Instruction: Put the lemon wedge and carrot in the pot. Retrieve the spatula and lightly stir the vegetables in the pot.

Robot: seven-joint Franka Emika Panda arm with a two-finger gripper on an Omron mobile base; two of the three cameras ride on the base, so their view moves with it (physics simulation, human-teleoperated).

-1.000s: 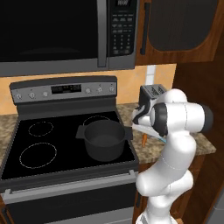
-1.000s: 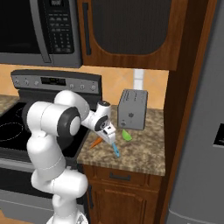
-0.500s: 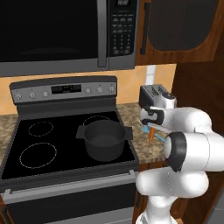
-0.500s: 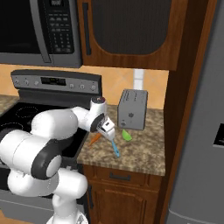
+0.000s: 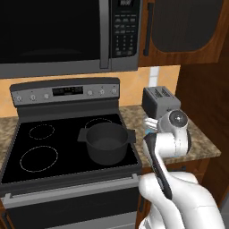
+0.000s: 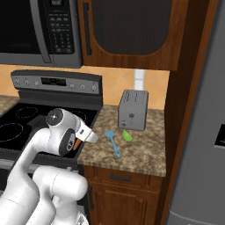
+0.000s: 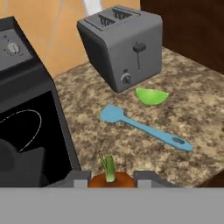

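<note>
My gripper (image 7: 112,178) is shut on the carrot (image 7: 114,179), a stubby orange piece with a green stalk poking up between the fingers. In the right base view the carrot (image 6: 77,144) hangs at the hand over the seam between stove and counter. The yellow-green lemon wedge (image 7: 152,96) (image 6: 127,136) lies on the granite counter in front of the toaster. Beside it lies the blue spatula (image 7: 144,127) (image 6: 112,141), flat, blade toward the stove. The dark pot (image 5: 107,142) stands on the stove's right front burner, left of the hand.
A silver toaster (image 6: 133,116) (image 7: 122,43) stands at the back of the counter (image 7: 192,113). The black stove top (image 5: 44,152) lies to the left, with a microwave (image 5: 58,36) above it. A wooden cabinet wall (image 6: 189,110) bounds the counter on the right.
The arm has folded lower and the hand has drawn back a little toward the stove with the carrot in its grip. Lemon wedge, spatula and pot have not moved.
</note>
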